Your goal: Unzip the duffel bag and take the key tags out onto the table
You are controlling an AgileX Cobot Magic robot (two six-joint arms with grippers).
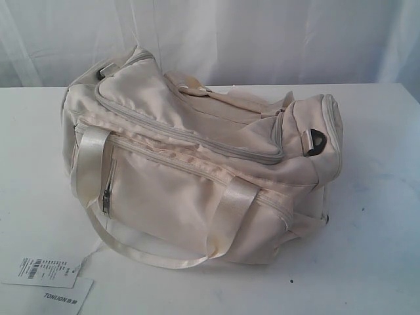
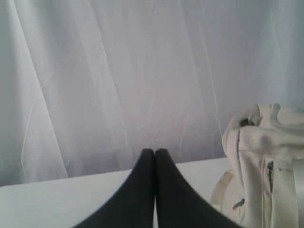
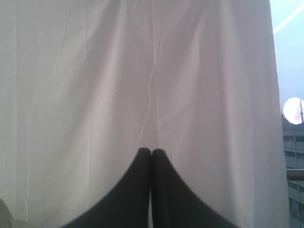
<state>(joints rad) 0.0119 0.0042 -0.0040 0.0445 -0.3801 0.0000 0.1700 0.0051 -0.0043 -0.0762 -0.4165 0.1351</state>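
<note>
The duffel bag [image 1: 197,170] sits slumped but upright near the middle of the white table [image 1: 380,230]. It is cream and shiny, and its long top zipper [image 1: 190,141] looks closed along the whole run that shows. A side pocket zip pull [image 1: 105,200] hangs at the bag's left end in the exterior view. A black strap ring [image 1: 316,141] sits at the right end. 1 ribbon handle [image 1: 230,210] loops down over the near face onto the tabletop. White paper price tags [image 1: 49,279] with a barcode rest on the table in front of the bag's left end.

Neither arm appears in the exterior view. The left gripper [image 2: 154,152] has its 2 black fingers pressed together with nothing between them. It hangs above bare table, with 1 end of the bag [image 2: 270,156] off to the side of the tips, near but apart from them. The right gripper [image 3: 151,151] also has its fingers pressed together, holding nothing, and faces the pale curtain [image 3: 142,71]. No part of the bag can be made out near its jaws.
</note>
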